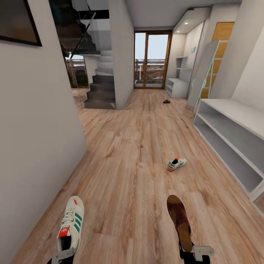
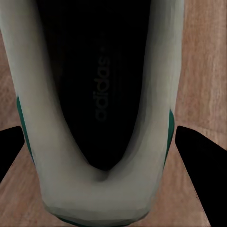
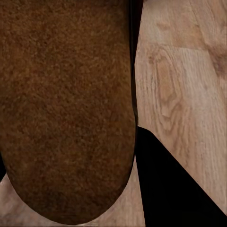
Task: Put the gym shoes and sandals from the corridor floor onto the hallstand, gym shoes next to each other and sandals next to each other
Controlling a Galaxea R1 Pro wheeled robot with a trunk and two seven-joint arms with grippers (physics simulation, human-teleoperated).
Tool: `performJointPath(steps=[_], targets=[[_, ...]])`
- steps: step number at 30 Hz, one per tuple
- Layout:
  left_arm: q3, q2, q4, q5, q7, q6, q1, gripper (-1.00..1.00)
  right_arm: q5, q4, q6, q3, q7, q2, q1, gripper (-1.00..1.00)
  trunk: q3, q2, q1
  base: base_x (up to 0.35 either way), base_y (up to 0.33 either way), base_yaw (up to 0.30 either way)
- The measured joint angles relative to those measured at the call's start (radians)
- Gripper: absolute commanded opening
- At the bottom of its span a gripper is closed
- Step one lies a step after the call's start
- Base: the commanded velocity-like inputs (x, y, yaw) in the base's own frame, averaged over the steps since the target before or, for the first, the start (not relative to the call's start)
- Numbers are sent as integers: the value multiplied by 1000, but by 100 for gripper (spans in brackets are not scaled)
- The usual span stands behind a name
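Observation:
My left gripper (image 1: 64,253) is shut on the heel of one gym shoe (image 1: 72,223), cream-white with green stripes and a red tongue tab, held above the corridor floor (image 1: 124,176). In the left wrist view that gym shoe (image 2: 61,142) sits between the black fingers (image 2: 201,161). My right gripper (image 1: 191,252) is shut on the heel of one brown sandal (image 1: 179,220), whose tan insole (image 3: 66,109) lies beside a black finger (image 3: 175,189). The other gym shoe (image 1: 176,164) lies on the floor ahead. The other sandal (image 1: 166,101) lies far down the corridor near the light-grey hallstand (image 1: 177,87).
A long white two-shelf bench (image 1: 234,143) lines the right wall. A grey wall (image 1: 40,121) runs close on the left. Dark stairs (image 1: 99,91) rise at the far left, and glass doors (image 1: 152,60) end the corridor. A tall grey panel (image 1: 203,75) leans at the right.

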Motion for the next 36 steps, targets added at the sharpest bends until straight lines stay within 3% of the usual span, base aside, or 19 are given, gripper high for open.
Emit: performJointPath(steps=[11, 36], targets=[[0, 0, 0, 0, 0, 0, 0, -100, -1, -2, 0, 0, -1, 0, 0, -100, 15, 0, 0, 340, 120, -78], [0, 0, 0, 0, 0, 0, 0, -100, -1, -3, 1, -2, -1, 0, 0, -100, 17, 0, 0, 340, 59, -5]])
